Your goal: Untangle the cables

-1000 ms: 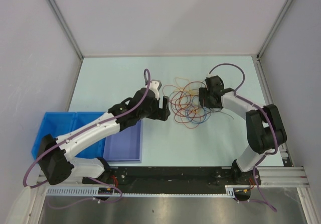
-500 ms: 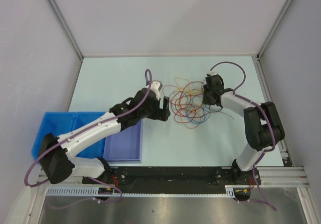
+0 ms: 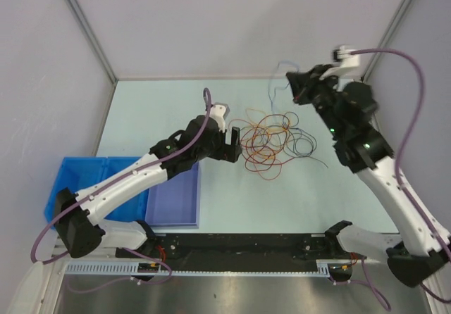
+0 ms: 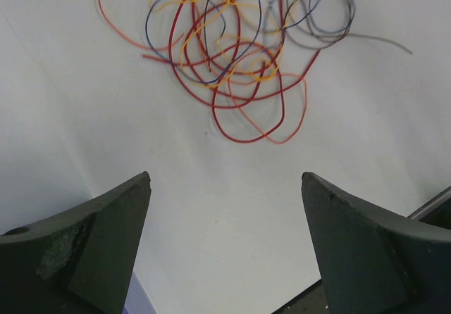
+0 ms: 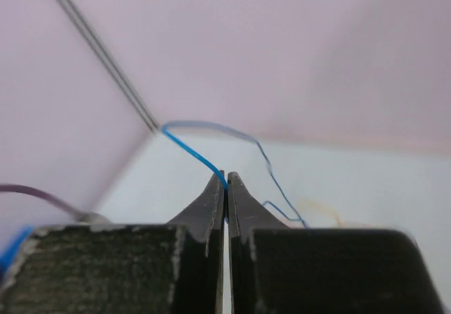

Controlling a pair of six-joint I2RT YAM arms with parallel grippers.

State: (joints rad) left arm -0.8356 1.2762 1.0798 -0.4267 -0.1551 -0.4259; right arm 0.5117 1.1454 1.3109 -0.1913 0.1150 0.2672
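Cables (image 3: 264,143): tangled thin coloured wire loops.
Right gripper (image 5: 226,179): clamped on one blue strand (image 5: 193,151), high above them.
Left gripper (image 4: 225,180): wide open, empty, beside them.

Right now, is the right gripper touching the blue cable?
Touching. The right wrist view shows the right gripper shut on the blue cable, which runs straight into the closed tips with no gap.

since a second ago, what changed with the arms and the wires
The right gripper shut on a blue wire and rose well up above the table, drawing that wire up out of the tangle. The left gripper stayed open beside the tangle's left edge, hardly moved. The rest of the tangle still lies on the table, and the blue bins are where they were.
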